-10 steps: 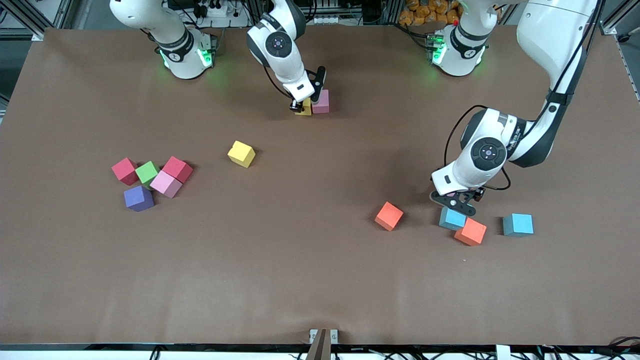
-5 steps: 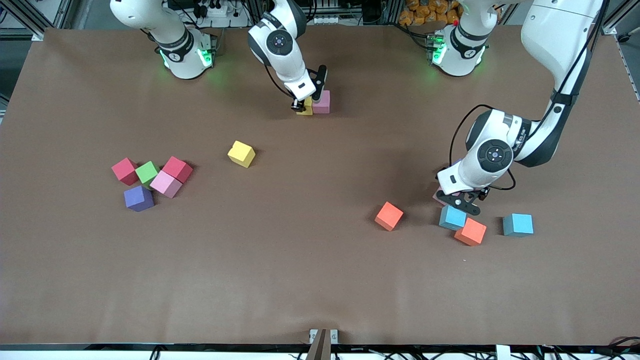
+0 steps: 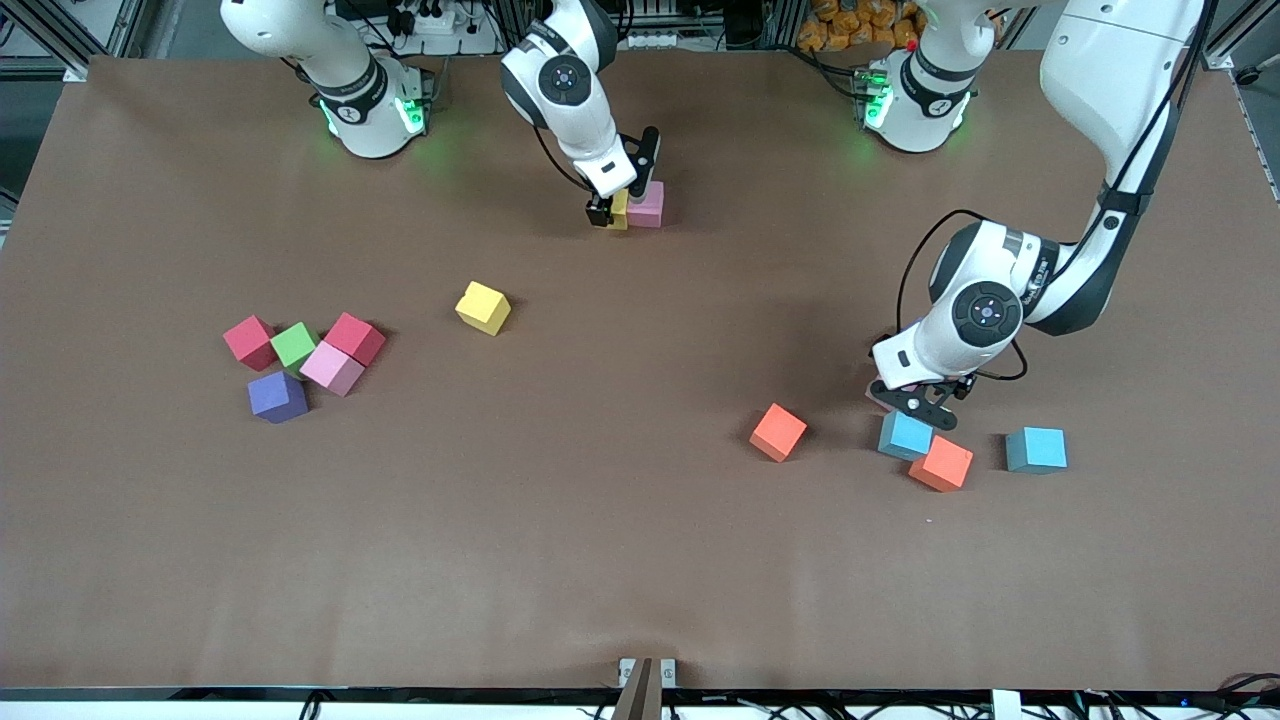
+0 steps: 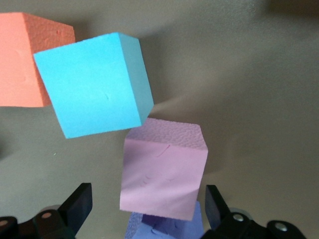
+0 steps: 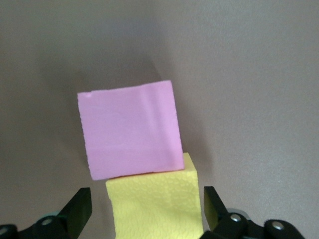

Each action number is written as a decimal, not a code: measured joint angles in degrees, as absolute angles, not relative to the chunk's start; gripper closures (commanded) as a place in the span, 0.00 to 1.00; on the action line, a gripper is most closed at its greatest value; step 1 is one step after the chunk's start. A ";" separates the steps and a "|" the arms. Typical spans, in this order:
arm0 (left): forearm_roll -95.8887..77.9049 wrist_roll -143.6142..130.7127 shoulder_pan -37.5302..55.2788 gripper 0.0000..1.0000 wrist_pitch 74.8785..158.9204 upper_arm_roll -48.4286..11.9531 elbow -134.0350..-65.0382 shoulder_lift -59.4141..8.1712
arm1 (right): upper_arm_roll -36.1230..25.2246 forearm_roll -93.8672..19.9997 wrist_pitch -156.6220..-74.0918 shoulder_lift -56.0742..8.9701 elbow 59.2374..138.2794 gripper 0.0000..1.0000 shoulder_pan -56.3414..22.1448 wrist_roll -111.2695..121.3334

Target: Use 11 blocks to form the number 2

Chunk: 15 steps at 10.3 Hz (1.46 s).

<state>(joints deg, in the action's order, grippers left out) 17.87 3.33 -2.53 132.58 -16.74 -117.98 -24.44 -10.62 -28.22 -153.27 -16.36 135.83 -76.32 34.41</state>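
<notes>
A yellow block rests on the table against a pink block, near the robots' bases. My right gripper stands open around the yellow block, with its fingers clear of both sides. My left gripper is open low over a pink block that leans on a purple block. A light blue block touches that pink one, and an orange block lies beside it. No number 2 is in view.
A loose yellow block lies mid-table. Toward the right arm's end sit two red blocks, a green, a pink and a purple. Another orange block and a light blue one lie near my left gripper.
My right gripper has opened and let go of the yellow block beside the pink one. My left hand has shifted slightly down over the pink block.
</notes>
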 measured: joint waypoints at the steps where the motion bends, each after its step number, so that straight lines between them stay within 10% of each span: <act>1: 17.85 3.26 -2.52 0.00 132.90 -16.76 -118.06 -24.85 | -10.62 -28.27 -153.25 -16.36 135.55 0.00 -76.32 34.40; 3: 17.84 3.14 -2.48 0.00 134.17 -16.84 -118.13 -25.84 | -10.65 -28.36 -151.94 -16.12 135.07 0.00 -76.31 34.40; 4: 17.80 3.00 -2.46 0.24 134.92 -16.85 -118.16 -26.37 | -10.78 -28.40 -150.46 -15.44 134.71 0.00 -76.29 34.40; 5: 17.76 2.83 -2.41 0.77 135.36 -16.87 -118.16 -26.78 | -10.89 -28.40 -148.47 -14.29 134.45 0.00 -76.18 34.41; 6: 17.74 2.74 -2.38 1.00 135.75 -16.91 -118.16 -27.03 | -11.05 -28.40 -146.50 -12.92 134.34 0.00 -75.94 34.48; 12: 12.27 0.85 -2.36 1.00 132.64 -19.85 -115.12 -23.48 | -13.46 -28.02 -141.48 -8.16 134.14 0.00 -62.78 37.36; 15: 8.63 -3.58 -2.28 1.00 123.88 -22.66 -110.96 -19.31 | -24.71 -24.59 -135.85 -7.90 133.04 0.00 -58.25 46.05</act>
<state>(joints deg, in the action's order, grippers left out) 8.63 -3.58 -2.28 123.88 -22.66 -110.96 -19.31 -24.71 -24.59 -135.85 -7.90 133.04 -58.25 46.05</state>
